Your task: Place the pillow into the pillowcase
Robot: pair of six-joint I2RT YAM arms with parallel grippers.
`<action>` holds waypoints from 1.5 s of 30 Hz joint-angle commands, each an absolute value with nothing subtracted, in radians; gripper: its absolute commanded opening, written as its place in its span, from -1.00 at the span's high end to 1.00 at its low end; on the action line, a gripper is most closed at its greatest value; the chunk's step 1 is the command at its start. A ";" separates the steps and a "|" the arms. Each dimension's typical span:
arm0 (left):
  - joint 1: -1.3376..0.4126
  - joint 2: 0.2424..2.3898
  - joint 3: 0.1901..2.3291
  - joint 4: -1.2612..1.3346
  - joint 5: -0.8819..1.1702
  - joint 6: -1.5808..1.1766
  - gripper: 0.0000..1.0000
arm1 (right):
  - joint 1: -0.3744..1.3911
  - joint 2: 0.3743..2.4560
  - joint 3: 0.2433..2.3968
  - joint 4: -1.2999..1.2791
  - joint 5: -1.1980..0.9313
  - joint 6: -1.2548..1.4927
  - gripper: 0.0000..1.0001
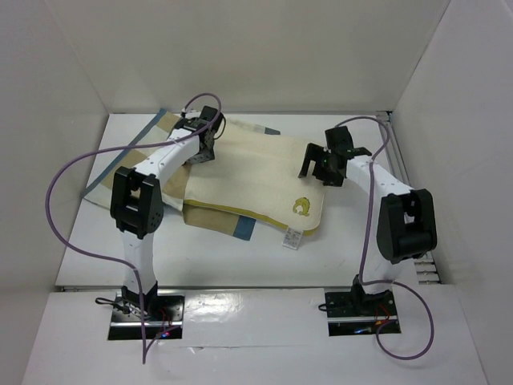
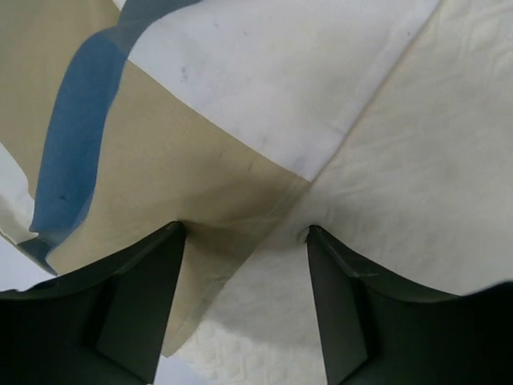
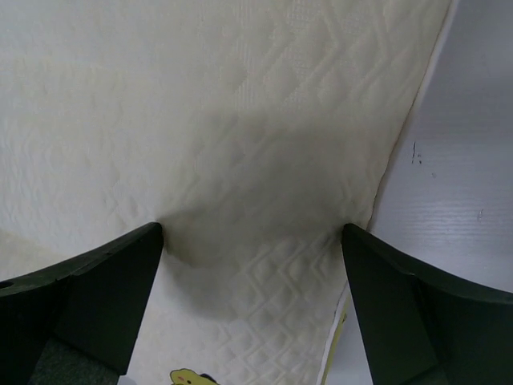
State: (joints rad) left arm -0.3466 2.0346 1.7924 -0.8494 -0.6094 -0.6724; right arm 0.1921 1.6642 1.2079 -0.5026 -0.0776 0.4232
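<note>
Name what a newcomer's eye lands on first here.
The big cream quilted pillow lies mid-table, its yellow emblem near its front right corner. The blue-and-tan checked pillowcase spreads from its left side. The left claw hangs open where the two meet, the right claw open over the pillow's right edge.

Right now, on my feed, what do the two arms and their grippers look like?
The left arm and right arm are white tubes with chunky black joint housings. Each carries a purple cable and stands on a dark base plate. The left gripper and right gripper have dark, wedge-shaped fingers.
</note>
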 commanded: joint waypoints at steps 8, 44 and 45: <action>-0.322 1.999 1.813 -0.870 -0.658 -0.615 0.26 | 0.183 1.643 1.082 -0.410 -0.163 0.462 -0.99; -0.362 1.802 1.785 -0.897 -0.242 -0.491 0.44 | 0.711 1.333 0.977 -0.527 -0.197 0.381 -0.03; -0.353 1.815 1.807 -0.897 -0.233 -0.477 -0.13 | 0.724 1.347 0.995 -0.593 -0.164 0.371 -0.43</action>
